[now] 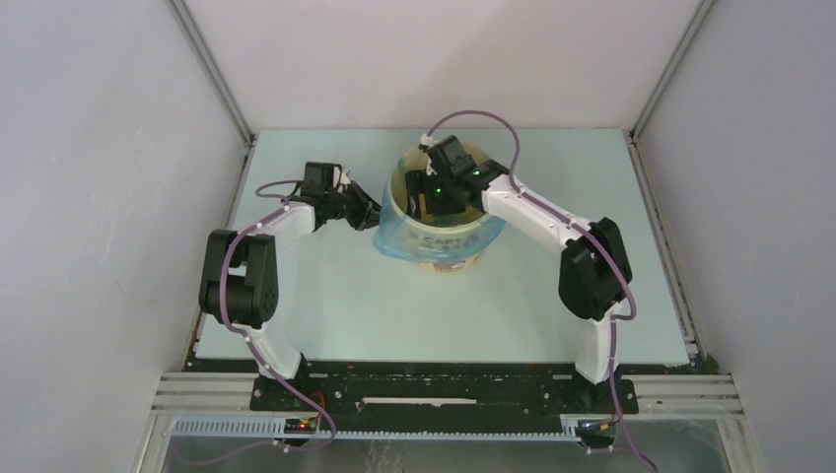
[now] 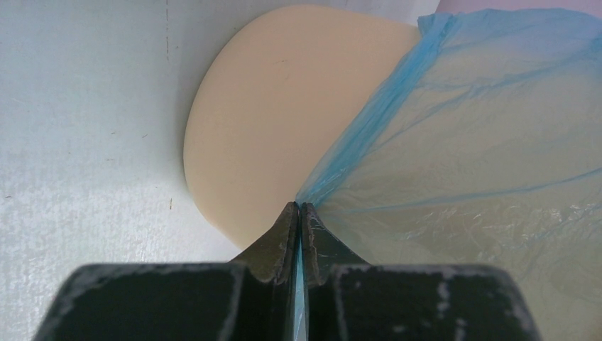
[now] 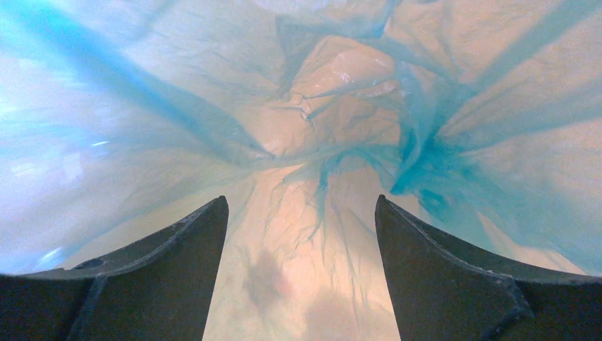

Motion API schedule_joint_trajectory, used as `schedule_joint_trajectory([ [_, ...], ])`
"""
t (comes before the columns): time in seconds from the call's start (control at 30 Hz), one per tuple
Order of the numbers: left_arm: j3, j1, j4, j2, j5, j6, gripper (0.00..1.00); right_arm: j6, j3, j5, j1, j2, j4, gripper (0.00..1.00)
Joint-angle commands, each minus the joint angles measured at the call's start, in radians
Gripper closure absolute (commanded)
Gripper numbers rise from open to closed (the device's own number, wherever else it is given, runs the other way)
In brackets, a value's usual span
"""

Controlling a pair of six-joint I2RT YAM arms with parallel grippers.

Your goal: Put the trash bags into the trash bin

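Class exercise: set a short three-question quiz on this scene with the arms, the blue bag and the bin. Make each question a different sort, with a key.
1. True or false: the left gripper is shut on the bag.
2. The right gripper is: A) down in the bin; B) beside it; C) behind it.
3. Fill in: the right gripper's jaws stand ____.
Key: 1 true; 2 A; 3 open.
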Motion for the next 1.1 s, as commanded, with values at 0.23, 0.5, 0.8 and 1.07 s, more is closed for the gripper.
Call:
schedule_joint_trajectory([
  [0.23, -0.024, -0.012, 0.040, -0.041, -0.006, -0.001, 0.92, -0.066, -0.099, 0.047, 0.008, -0.187, -0.090, 0.16],
  [0.5, -0.008, -0.018, 0.042, -0.030, -0.007, -0.022, 0.92, -0.018, -0.225, 0.074, 0.032, -0.110, 0.069, 0.19],
  [0.8, 0.015, -0.046, 0.033, -0.020, -0.012, -0.025, 0.93, -0.037, -0.236, 0.152, 0.031, 0.026, 0.228, 0.19],
  [1.07, 0.032, -0.046, -0.004, -0.021, -0.018, 0.015, 0.92, -0.054, -0.201, 0.135, 0.025, -0.016, 0.149, 0.17],
])
